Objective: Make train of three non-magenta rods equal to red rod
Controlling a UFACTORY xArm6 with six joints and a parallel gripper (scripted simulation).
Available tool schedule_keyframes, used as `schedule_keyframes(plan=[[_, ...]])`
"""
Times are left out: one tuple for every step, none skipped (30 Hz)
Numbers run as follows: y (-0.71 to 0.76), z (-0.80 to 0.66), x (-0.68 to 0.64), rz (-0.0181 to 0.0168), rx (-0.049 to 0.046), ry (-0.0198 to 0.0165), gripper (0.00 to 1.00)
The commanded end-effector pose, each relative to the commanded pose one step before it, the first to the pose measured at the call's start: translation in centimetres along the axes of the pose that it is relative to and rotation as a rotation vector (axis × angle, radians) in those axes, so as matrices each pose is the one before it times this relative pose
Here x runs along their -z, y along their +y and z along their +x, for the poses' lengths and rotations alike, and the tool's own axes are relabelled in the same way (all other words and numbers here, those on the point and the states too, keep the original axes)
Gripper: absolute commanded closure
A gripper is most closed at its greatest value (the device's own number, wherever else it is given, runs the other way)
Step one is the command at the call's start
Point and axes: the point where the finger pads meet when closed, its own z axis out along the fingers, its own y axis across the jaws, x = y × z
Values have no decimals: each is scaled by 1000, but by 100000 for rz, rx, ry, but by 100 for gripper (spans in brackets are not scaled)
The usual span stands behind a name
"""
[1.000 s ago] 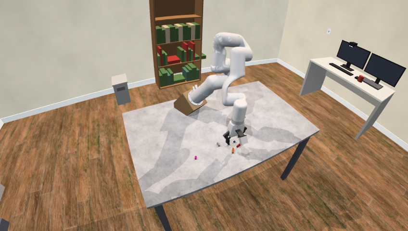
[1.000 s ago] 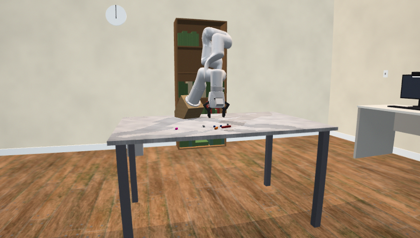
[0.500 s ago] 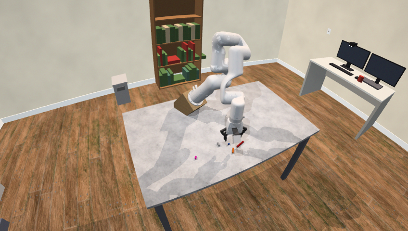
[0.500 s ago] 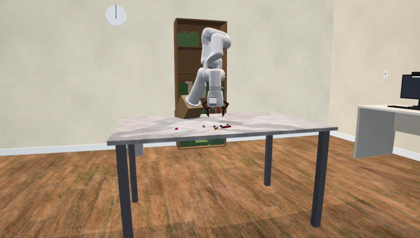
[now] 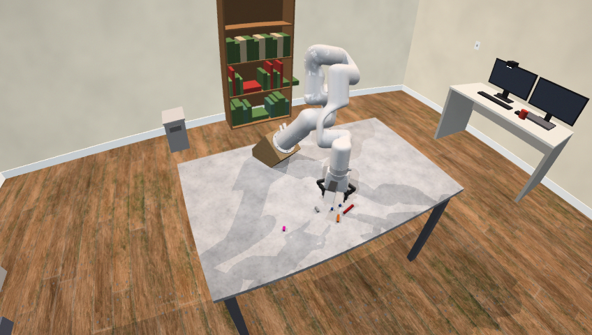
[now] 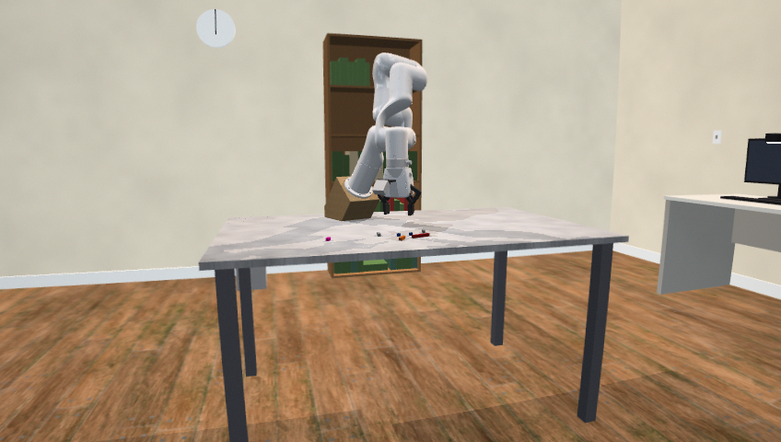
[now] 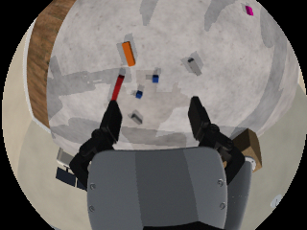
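Observation:
My gripper (image 5: 336, 195) is open and empty, hovering above the cluster of rods; it also shows in the wrist view (image 7: 153, 105) and the exterior view (image 6: 399, 206). The red rod (image 7: 118, 86) lies just ahead of my left fingertip. The orange rod (image 7: 129, 53) lies beyond it. Two small blue rods (image 7: 155, 79) (image 7: 138, 94) lie ahead between the fingers. One grey rod (image 7: 136, 115) lies below, between the fingers, closer to the left one. Another grey rod (image 7: 194, 64) lies ahead of the right finger. The magenta rod (image 7: 248, 10) lies far off, apart from the rest.
The arm's wooden base block (image 5: 271, 151) stands at the back of the table. The table's near right edge (image 5: 373, 240) is close to the rods. The magenta rod (image 5: 284, 228) lies alone to the left of the cluster.

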Motion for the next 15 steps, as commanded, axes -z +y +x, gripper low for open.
schedule_keyframes(plan=[[208,-198,182,-2023,-9426,1827,0],[9,-6,1,0,-238,0,0],[1,-1,0,0,-23,0,0],[0,0,0,0,0,0,76],[0,0,0,0,0,0,76],[0,0,0,0,0,0,76],[0,0,0,0,0,0,76],[0,0,0,0,0,0,76],[0,0,0,0,0,0,76],[0,0,0,0,0,0,76],[0,0,0,0,0,0,76],[0,0,0,0,0,0,76],[0,0,0,0,0,0,76],[0,0,0,0,0,0,76],[0,0,0,0,0,0,76]])
